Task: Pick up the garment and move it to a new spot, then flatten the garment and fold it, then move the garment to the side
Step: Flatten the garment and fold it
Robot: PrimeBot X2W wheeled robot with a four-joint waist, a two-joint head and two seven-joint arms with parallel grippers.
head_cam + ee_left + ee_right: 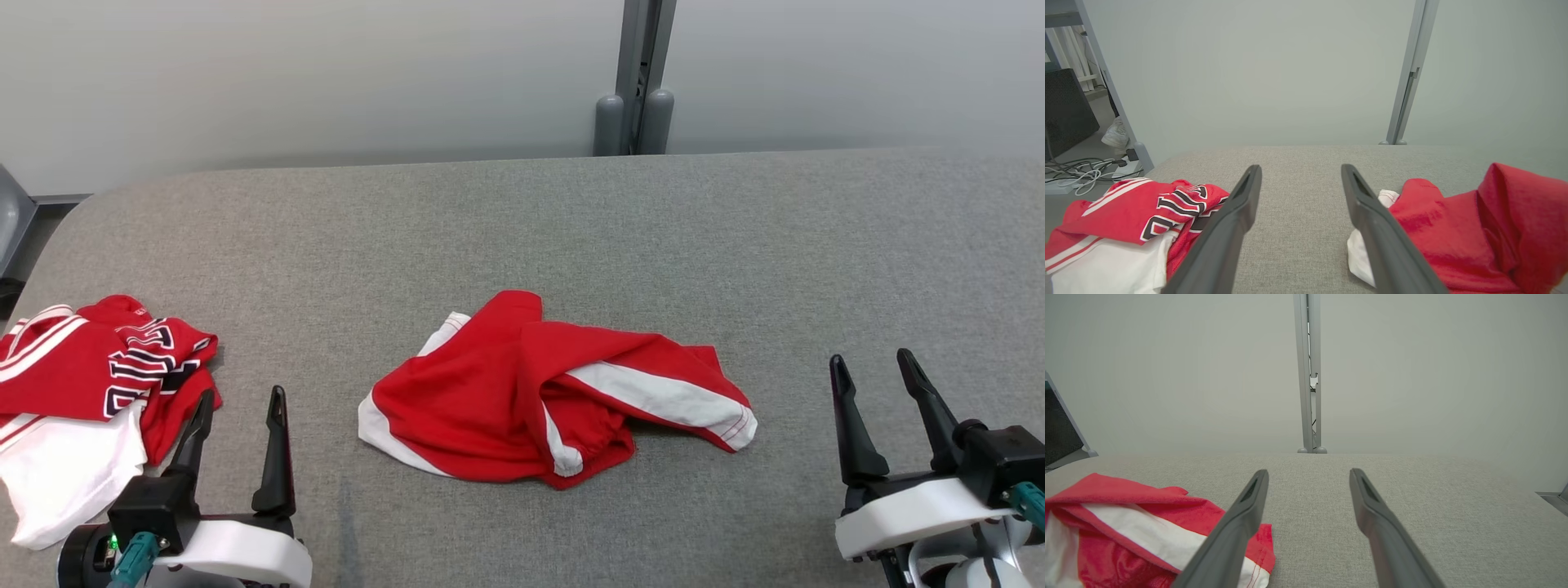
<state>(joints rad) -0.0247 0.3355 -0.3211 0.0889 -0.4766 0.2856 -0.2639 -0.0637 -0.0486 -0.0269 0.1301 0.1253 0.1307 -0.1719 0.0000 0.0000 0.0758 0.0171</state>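
Observation:
A crumpled red garment (522, 392) with white side stripes, looking like shorts, lies in the middle of the grey table (522, 229). It also appears at the right of the left wrist view as the red garment (1466, 228) and at the lower left of the right wrist view as the garment (1126, 531). My left gripper (243, 404) stands open at the lower left, a little left of the garment, empty; its fingers spread wide as the left gripper (1300, 171). My right gripper (875, 363) stands open at the lower right, apart from the garment, and shows as the right gripper (1308, 475).
A pile of red, white and black clothes (82, 392) lies at the table's left edge, just beside my left gripper. A grey post (637, 82) stands behind the table against a pale wall. Cables (1081, 171) lie on the floor past the left edge.

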